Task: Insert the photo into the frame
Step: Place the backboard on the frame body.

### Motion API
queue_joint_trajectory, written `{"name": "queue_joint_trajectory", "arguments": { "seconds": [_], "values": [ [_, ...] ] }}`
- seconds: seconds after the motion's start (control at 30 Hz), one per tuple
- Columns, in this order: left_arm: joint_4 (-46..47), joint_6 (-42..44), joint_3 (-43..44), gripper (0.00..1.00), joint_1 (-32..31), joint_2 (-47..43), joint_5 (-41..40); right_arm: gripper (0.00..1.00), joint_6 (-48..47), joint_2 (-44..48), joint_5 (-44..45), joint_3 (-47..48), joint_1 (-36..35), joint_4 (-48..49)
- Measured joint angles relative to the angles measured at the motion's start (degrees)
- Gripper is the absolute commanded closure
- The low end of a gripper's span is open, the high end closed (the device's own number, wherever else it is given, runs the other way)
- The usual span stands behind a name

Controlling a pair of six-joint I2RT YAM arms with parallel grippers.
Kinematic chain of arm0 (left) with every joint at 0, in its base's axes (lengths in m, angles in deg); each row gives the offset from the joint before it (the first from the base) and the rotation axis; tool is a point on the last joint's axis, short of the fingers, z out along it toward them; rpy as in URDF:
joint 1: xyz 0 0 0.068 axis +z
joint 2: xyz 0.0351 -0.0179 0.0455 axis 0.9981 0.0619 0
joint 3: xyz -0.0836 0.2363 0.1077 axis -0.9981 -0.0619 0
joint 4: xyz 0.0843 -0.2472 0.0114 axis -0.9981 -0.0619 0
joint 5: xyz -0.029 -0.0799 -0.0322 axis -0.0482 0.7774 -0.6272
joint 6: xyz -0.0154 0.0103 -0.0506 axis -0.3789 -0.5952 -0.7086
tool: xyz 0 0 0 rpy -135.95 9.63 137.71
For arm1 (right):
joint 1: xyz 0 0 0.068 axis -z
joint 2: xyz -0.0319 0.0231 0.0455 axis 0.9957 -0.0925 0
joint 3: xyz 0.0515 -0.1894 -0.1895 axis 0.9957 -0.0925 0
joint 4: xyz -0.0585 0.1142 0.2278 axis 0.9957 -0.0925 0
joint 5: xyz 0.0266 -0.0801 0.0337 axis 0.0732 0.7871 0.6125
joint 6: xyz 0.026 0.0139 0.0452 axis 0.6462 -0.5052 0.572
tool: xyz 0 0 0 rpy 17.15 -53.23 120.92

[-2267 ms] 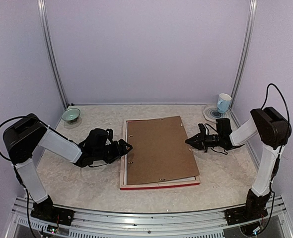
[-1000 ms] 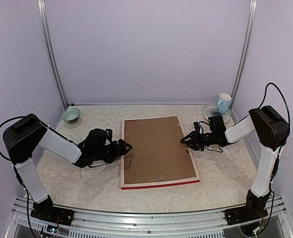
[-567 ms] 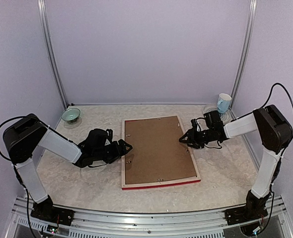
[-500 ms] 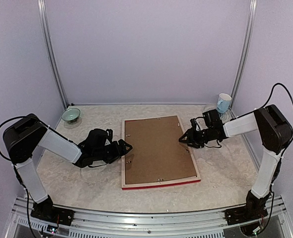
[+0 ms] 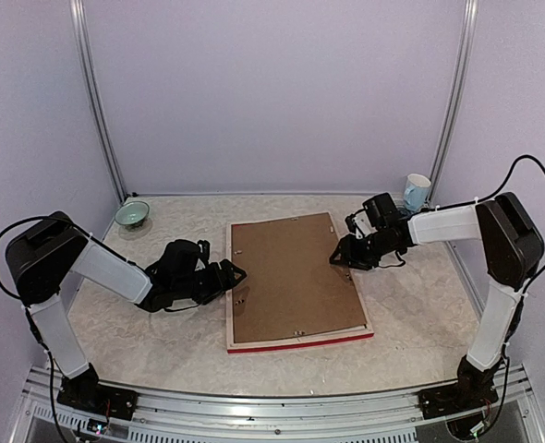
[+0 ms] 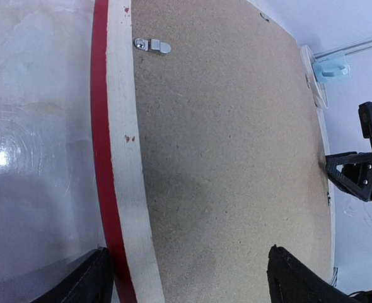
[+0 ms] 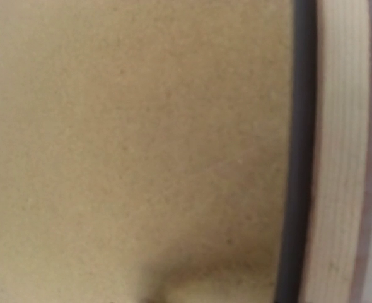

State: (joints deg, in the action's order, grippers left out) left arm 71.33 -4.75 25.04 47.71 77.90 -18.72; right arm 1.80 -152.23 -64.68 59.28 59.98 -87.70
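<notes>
The frame (image 5: pixel 296 343) lies face down mid-table, red edge toward me, pale wood back up. A brown backing board (image 5: pixel 291 272) lies flat inside it, and the photo is hidden. My left gripper (image 5: pixel 232 274) is open at the frame's left rail (image 6: pixel 120 158), one fingertip (image 6: pixel 91 278) outside the red edge, the other over the board (image 6: pixel 230 145). My right gripper (image 5: pixel 338 259) hovers low over the frame's right rail, towards the far end. Its own view shows only blurred board (image 7: pixel 142 126) and pale rail (image 7: pixel 340 158), no fingers.
A small green bowl (image 5: pixel 132 214) sits at the back left. A white and blue cup (image 5: pixel 417 191) stands on a plate (image 5: pixel 390 211) at the back right, close behind the right arm. A metal clip (image 6: pixel 152 45) sits on the board beside the frame's left rail.
The backing board, raised and skewed earlier, now lies flat in the frame. My right gripper has turned and moved slightly inward. The left arm has not moved.
</notes>
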Motion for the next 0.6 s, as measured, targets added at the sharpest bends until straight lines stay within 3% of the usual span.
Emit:
{"name": "queue_joint_trajectory", "arguments": {
  "seconds": [0.6],
  "values": [
    [0.02,-0.02,0.00,0.17,-0.42,0.00,0.00,0.35,-4.79,4.42,8.61,5.60,-2.93,-7.21]
  ]
}}
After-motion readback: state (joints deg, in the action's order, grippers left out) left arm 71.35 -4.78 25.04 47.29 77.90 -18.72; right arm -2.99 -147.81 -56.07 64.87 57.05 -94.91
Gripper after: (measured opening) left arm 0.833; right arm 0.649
